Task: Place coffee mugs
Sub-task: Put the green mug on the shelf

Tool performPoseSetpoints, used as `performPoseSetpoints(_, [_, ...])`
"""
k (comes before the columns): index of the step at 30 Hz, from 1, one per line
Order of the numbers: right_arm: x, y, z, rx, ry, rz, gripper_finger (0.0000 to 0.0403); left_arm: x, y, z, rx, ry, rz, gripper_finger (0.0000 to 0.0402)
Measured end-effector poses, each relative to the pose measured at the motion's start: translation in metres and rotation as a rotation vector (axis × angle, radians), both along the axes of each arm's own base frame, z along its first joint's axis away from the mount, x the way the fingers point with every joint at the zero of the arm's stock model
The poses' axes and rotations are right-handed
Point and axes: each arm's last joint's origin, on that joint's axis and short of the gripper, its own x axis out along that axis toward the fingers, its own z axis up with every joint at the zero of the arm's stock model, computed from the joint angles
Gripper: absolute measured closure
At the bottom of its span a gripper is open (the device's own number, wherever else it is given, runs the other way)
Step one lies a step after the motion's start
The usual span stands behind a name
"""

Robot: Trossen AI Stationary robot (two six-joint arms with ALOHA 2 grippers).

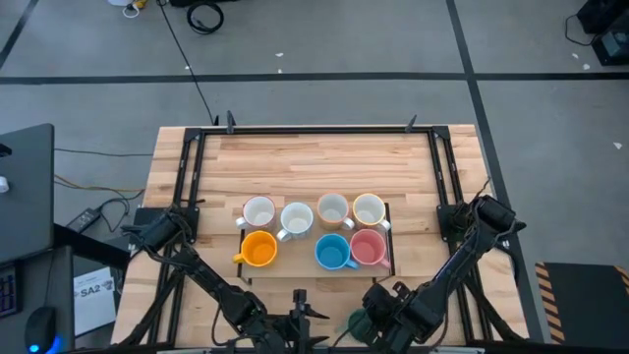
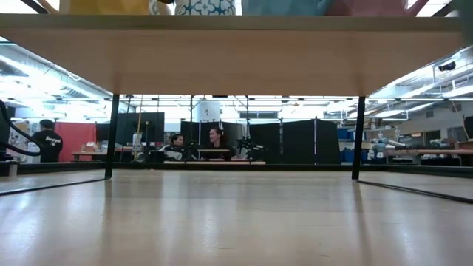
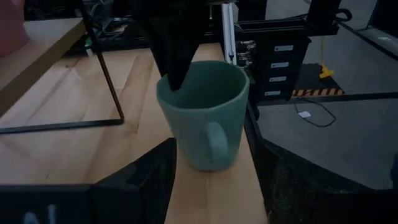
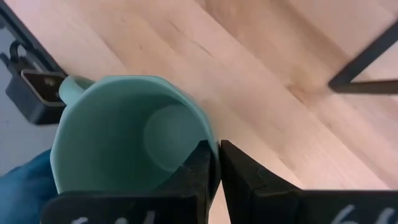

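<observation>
R gripper is down at the table's near edge, fingers pinched on the rim of the green mug — one finger inside the cup, one outside. Mug is held upright just above the wood right at that edge, handle sticking out to the side.

L gripper sits nearby, also at the near edge, just beside the R one, fingers partly open, nothing in them. From its wrist cam the green mug is straight ahead w/ the R arm's dark finger dipping into it.

Other mugs sit on a low raised shelf mid-table, two rows. Back row: four white mugs. Front row: orange mug, then a gap, blue mug and pink mug touching each other.

People at desks far back in the room.
</observation>
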Motion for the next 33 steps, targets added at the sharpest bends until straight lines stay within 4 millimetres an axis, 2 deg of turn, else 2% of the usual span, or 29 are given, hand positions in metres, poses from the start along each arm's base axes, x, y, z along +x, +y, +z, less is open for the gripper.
performPoseSetpoints(15, [0.024, -0.011, 0.002, 0.048, -0.077, -0.049, 0.0374, 0.001, 0.001, 0.0, -0.023, 0.003, 0.011, 0.018])
performPoseSetpoints(28, [0.028, -0.008, 0.004, 0.053, -0.138, -0.03, 0.0375, -0.003, 0.003, -0.009, -0.034, 0.094, 0.006, 0.0181])
performPoseSetpoints(33, [0.028, -0.008, 0.004, 0.054, -0.138, -0.03, 0.0375, -0.002, 0.003, -0.009, -0.035, 0.093, 0.008, 0.0206])
